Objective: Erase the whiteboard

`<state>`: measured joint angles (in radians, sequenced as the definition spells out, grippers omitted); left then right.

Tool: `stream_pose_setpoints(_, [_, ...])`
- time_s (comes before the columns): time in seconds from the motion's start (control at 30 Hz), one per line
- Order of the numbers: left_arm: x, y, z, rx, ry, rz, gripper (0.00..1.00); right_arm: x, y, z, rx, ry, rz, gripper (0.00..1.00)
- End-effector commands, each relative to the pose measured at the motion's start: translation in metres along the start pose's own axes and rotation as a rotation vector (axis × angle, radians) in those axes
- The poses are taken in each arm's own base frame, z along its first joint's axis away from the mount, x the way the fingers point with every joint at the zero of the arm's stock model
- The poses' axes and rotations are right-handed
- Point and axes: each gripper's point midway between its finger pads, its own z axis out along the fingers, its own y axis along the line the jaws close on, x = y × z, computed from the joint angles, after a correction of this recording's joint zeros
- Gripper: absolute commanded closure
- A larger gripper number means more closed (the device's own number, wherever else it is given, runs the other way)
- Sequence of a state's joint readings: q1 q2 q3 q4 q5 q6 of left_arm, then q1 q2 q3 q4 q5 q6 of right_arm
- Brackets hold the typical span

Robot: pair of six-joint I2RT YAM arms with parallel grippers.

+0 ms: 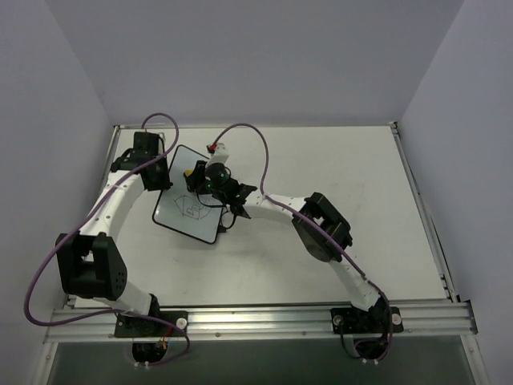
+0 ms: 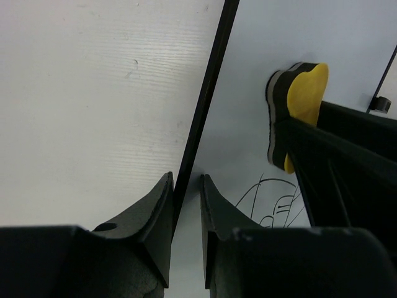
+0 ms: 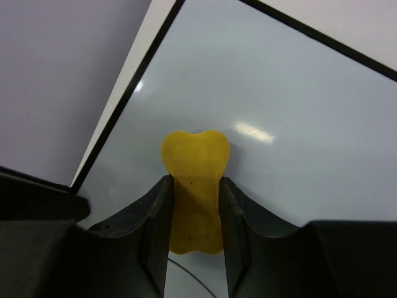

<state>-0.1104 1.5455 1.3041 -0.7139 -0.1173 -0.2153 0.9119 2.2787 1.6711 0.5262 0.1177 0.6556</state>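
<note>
The whiteboard [image 1: 180, 220] is held tilted above the table at left of centre, with a thin black line drawing [image 1: 192, 205] on it. My left gripper [image 1: 163, 178] is shut on the board's left black rim [image 2: 211, 81], one jaw on each side of it [image 2: 185, 185]. My right gripper [image 1: 198, 178] is shut on the small yellow eraser [image 1: 189, 172] and holds it over the board's upper part, above the drawing. In the right wrist view the eraser [image 3: 195, 155] sits between my fingertips [image 3: 195, 181] against the white surface [image 3: 279, 112]. It also shows in the left wrist view [image 2: 304, 93], near the drawing [image 2: 273, 198].
The white table [image 1: 337, 168] is walled by pale panels on three sides. An aluminium rail [image 1: 264, 319] runs along the near edge by the arm bases. Purple cables [image 1: 252, 132] loop over both arms.
</note>
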Motion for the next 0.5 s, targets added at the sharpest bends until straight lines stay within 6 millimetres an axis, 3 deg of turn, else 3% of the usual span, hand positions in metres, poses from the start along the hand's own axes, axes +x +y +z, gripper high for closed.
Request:
stream_pose_setpoints(0.0, [0.038, 0.002, 0.014, -0.031, 0.131, 0.035, 0.98, 0.065, 0.013, -0.014, -0.029, 0.165, -0.035, 1.00])
stream_pose_setpoints(0.1, [0.038, 0.002, 0.014, -0.031, 0.129, 0.034, 0.98, 0.065, -0.007, -0.015, 0.006, 0.167, -0.020, 1.00])
stream_pose_setpoints(0.23, [0.037, 0.001, 0.013, -0.031, 0.127, 0.034, 0.98, 0.072, -0.060, -0.021, 0.088, 0.196, 0.013, 1.00])
stream_pose_setpoints(0.47, [0.037, 0.001, 0.012, -0.034, 0.126, 0.037, 0.98, 0.093, -0.101, -0.042, 0.159, 0.235, -0.001, 1.00])
